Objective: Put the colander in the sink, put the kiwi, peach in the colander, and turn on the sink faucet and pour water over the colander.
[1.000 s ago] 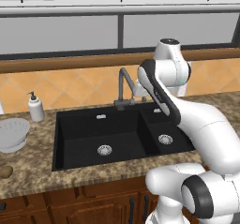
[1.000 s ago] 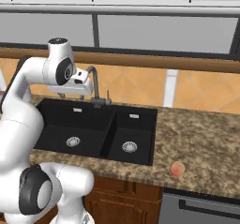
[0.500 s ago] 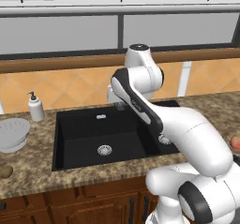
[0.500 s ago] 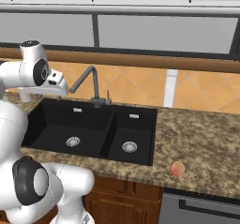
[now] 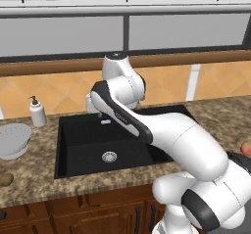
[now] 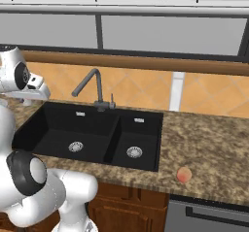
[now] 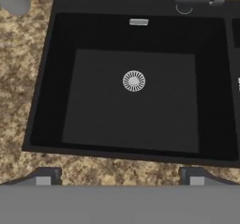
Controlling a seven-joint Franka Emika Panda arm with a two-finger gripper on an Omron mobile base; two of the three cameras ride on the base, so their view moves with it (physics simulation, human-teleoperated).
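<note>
The pale perforated colander (image 5: 13, 140) stands on the counter left of the black sink (image 5: 78, 150), with the brown kiwi (image 5: 6, 179) near the front edge in front of it. The orange-red peach (image 6: 184, 174) lies on the counter right of the sink (image 6: 92, 129). The dark faucet (image 6: 95, 88) rises behind the divider between the basins, its spout angled toward the large basin. My gripper (image 7: 121, 177) hovers open over the large basin, its fingertips (image 7: 47, 176) wide apart with nothing between them. The basin's drain (image 7: 134, 81) lies below.
A white soap pump bottle (image 5: 37, 111) stands at the back left of the sink, behind the colander. Speckled brown counter runs on both sides, with a tiled backsplash and window behind. My white arm crosses above the sink's right side in the left base view.
The arm has swung left, from beside the faucet to over the large basin's left part. The jaws have spread slightly wider.
</note>
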